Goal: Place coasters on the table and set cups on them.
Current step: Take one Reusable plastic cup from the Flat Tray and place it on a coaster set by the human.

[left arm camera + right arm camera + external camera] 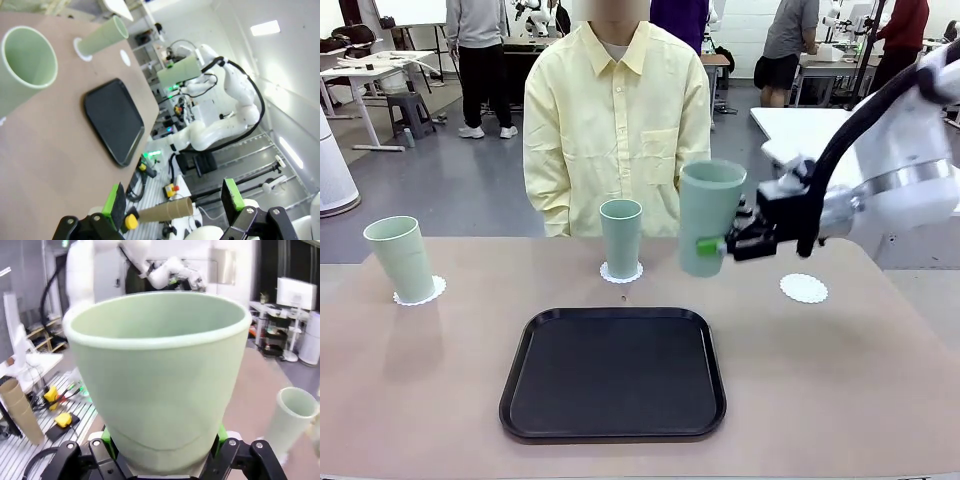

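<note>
My right gripper [717, 246] is shut on the lower part of a mint-green cup [708, 216], which hangs roughly upright above the table [840, 380], left of a bare white coaster [804, 288]. The right wrist view has that cup [155, 375] seated between the green pads of the right gripper [162, 452]. A second cup [621, 236] stands on a coaster [621, 273] at the middle far side. A third cup [400, 258] stands on a coaster [423, 292] at far left. My left gripper [172, 197] is open and holds nothing, back off the table's near edge.
A black tray [613, 372] with nothing on it lies at the middle front of the table. A person in a yellow shirt [616, 120] stands behind the far edge. Beside the table, in the left wrist view, are a cardboard tube [165, 210] and yellow buttons.
</note>
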